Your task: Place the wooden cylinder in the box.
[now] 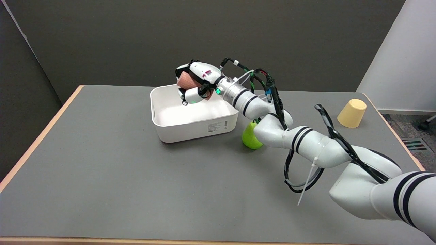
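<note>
The right hand (pixel 196 83) grips the wooden cylinder (pixel 186 81), its fingers wrapped around it from above and below so that only the pinkish-brown end face and a part of the side show; the cylinder is in the air, tilted, above the far part of the box (pixel 190 127) and, as far as this view tells, over its opening rather than outside the rim; it is not touching the floor of the box.

As a judgement, the task is most of the way through: the pick-up is done and the carry has reached the box; what is left is to lower or simply let go so the cylinder drops inside, then draw the hand away; the cylinder is not yet in the box, so the task is not finished.

Counted: one cylinder; one white box, with nothing visible inside it; one green pear-like thing (pixel 250 136) just beside the box's right side, partly hidden behind the arm; one yellow cup (pixel 352 113) upside down, well apart towards the right edge of the table (pixel 102 177); one working arm in view.
</note>
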Robot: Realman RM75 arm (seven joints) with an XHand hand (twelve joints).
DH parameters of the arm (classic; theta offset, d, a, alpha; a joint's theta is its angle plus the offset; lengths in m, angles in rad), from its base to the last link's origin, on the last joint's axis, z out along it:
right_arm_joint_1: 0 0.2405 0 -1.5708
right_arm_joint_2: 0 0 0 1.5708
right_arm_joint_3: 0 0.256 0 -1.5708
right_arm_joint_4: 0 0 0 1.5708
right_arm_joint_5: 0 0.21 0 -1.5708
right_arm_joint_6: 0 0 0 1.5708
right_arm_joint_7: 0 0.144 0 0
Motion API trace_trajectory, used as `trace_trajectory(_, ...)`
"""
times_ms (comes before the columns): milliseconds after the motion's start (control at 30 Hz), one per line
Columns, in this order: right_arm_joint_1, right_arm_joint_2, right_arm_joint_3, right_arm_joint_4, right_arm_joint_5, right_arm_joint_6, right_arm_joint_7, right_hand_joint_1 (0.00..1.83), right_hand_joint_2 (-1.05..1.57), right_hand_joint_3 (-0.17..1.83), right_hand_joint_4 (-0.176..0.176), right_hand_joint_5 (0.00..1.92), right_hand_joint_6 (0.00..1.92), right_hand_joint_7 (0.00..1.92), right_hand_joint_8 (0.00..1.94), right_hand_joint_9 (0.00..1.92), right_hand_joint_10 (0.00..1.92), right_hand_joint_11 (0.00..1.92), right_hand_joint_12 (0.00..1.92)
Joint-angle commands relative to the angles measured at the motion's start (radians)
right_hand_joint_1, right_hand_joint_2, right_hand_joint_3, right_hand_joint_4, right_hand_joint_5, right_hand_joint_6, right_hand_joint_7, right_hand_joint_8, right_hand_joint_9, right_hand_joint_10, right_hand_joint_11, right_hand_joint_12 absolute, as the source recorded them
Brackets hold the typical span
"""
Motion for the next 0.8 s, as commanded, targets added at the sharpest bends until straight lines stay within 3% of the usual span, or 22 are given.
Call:
trace_trajectory(33, 0.0, -0.016, -0.013, -0.099, -0.011, 0.012, 0.025, 0.85, 0.99, 0.9, -0.021, 0.59, 1.92, 0.84, 1.94, 1.23, 1.92, 0.98, 1.92)
trace_trajectory(100, -0.009, -0.012, -0.011, -0.092, -0.006, 0.007, 0.04, 0.84, 1.02, 0.85, -0.025, 0.57, 1.92, 0.8, 1.94, 1.2, 1.92, 0.91, 1.92)
trace_trajectory(167, -0.013, -0.012, -0.011, -0.087, -0.005, -0.016, 0.058, 0.81, 1.04, 0.76, -0.038, 0.54, 1.84, 0.6, 1.94, 0.97, 1.92, 0.61, 1.92)
trace_trajectory(233, -0.013, -0.012, -0.011, -0.087, -0.005, -0.027, 0.063, 0.72, 0.84, 0.77, -0.075, 0.59, 1.3, 0.27, 1.94, 0.44, 1.92, 0.02, 1.92)
trace_trajectory(267, -0.015, -0.011, -0.01, -0.087, -0.005, -0.027, 0.063, 0.58, 0.77, 0.83, -0.022, 0.41, 0.85, 0.34, 1.17, 0.43, 1.46, 0.15, 1.75)
trace_trajectory(300, -0.017, -0.01, -0.009, -0.086, -0.005, -0.025, 0.063, 0.45, 0.72, 0.87, 0.023, 0.26, 0.49, 0.4, 0.52, 0.43, 1.07, 0.27, 1.6)
trace_trajectory(367, -0.018, -0.01, -0.006, -0.086, -0.005, -0.021, 0.065, 0.32, 0.66, 0.84, 0.043, 0.12, 0.34, 0.14, 0.28, 0.11, 0.66, 0.05, 1.24)
trace_trajectory(433, -0.018, -0.01, -0.006, -0.086, -0.005, -0.021, 0.075, 0.28, 0.61, 0.88, 0.047, 0.07, 0.32, 0.04, 0.2, 0.02, 0.54, 0.0, 1.17)
trace_trajectory(500, -0.021, -0.01, -0.006, -0.086, -0.005, -0.019, 0.093, 0.42, 0.56, 0.98, 0.041, 0.07, 0.31, 0.1, 0.02, 0.03, 0.42, 0.08, 0.97)
trace_trajectory(600, -0.029, -0.007, 0.0, -0.074, -0.005, -0.012, 0.102, 0.23, 0.59, 0.95, 0.039, 0.04, 0.3, 0.0, 0.16, 0.0, 0.35, 0.0, 1.03)
trace_trajectory(800, -0.106, 0.02, 0.06, 0.052, 0.105, 0.164, 0.102, 0.23, 0.61, 0.97, 0.043, 0.03, 0.27, 0.0, 0.12, 0.0, 0.25, 0.0, 0.97)
